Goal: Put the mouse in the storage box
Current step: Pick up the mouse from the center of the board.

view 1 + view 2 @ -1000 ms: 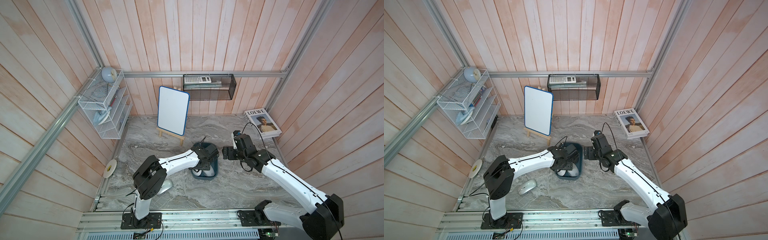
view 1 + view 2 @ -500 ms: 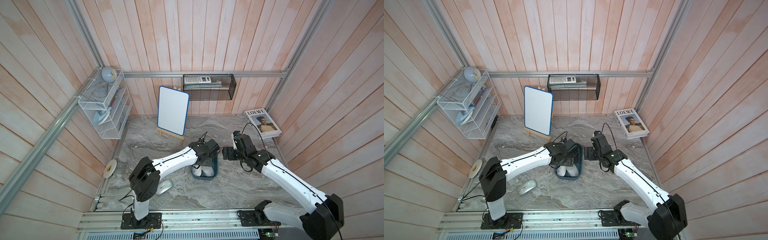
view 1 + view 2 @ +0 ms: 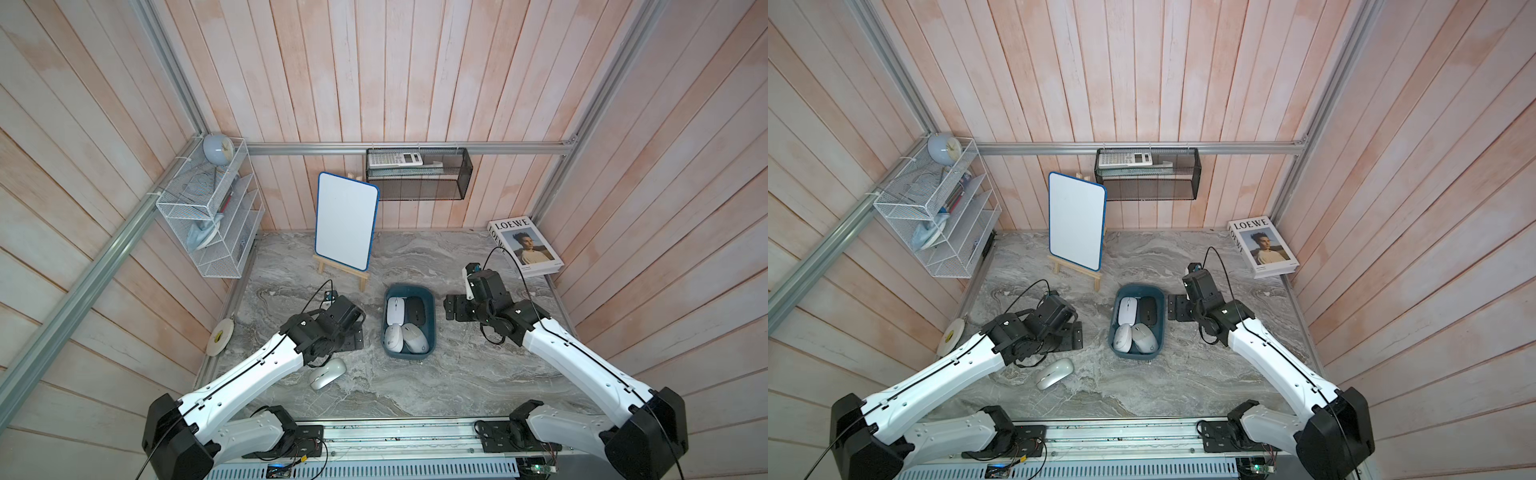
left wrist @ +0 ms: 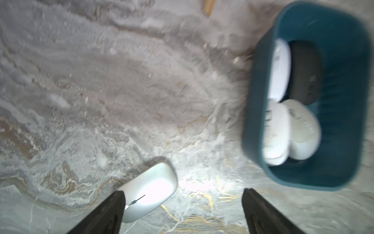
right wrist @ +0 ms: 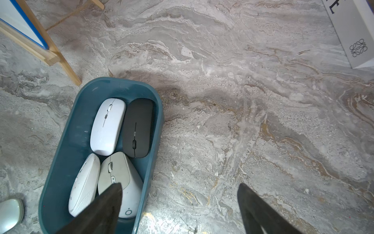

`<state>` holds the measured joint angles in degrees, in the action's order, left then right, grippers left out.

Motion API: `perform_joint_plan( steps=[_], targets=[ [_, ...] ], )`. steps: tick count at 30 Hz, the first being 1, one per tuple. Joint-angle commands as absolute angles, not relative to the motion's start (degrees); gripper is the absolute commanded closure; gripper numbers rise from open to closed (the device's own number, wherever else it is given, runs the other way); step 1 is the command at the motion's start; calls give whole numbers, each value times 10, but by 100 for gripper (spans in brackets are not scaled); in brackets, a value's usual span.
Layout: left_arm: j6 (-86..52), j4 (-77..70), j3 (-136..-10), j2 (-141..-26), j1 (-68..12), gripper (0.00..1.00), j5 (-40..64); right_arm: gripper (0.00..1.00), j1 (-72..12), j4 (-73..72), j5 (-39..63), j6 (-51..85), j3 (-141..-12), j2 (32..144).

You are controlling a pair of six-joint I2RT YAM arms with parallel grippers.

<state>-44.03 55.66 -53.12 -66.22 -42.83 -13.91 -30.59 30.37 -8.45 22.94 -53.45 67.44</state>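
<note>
1. The storage box (image 3: pixel 385 328) sits on the desk (image 3: pixel 457 374) between the two arms. It holds four mice: a white mouse (image 3: pixel 395 310) and a black mouse (image 3: pixel 416 311) side by side at the far end, and a second white mouse (image 3: pixel 393 338) touching a grey mouse (image 3: pixel 414 337) at the near end.
2. The loose mouse (image 3: pixel 327 373), silvery white, lies on the desk outside the box, near the left arm (image 3: pixel 266 365).
3. The left arm's jaws are wide apart and empty.
4. The right arm (image 3: pixel 573 361) has its jaws wide apart and empty, just beside the box.
5. The black mesh basket (image 3: pixel 419 189) on the back wall holds a calculator (image 3: pixel 397 158).
</note>
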Motion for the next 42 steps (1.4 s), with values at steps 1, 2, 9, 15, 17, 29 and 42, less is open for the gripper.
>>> perform_joint_plan(
  steps=[1, 2, 9, 15, 17, 29, 42],
  targets=[
    [-483, 551, -482, -664, -423, 1, -151, 7, -302, 295, -76, 238, -530, 669],
    [-486, 545, -466, -666, -420, 1, -148, 7, -302, 295, -75, 238, -529, 668],
    [-482, 489, -411, -648, -388, 0, -129, 7, -302, 293, -76, 237, -519, 661],
    [-481, 426, -365, -660, -339, 0, -78, 7, -302, 301, -78, 235, -525, 659],
    [-486, 405, -347, -663, -331, 0, -66, 7, -302, 301, -79, 234, -526, 658],
    [-512, 339, -278, -636, -282, 0, -14, 7, -302, 292, -77, 235, -522, 679],
    [-601, 321, -198, -465, -359, 0, 34, 7, -302, 284, -69, 242, -522, 697]
  ],
)
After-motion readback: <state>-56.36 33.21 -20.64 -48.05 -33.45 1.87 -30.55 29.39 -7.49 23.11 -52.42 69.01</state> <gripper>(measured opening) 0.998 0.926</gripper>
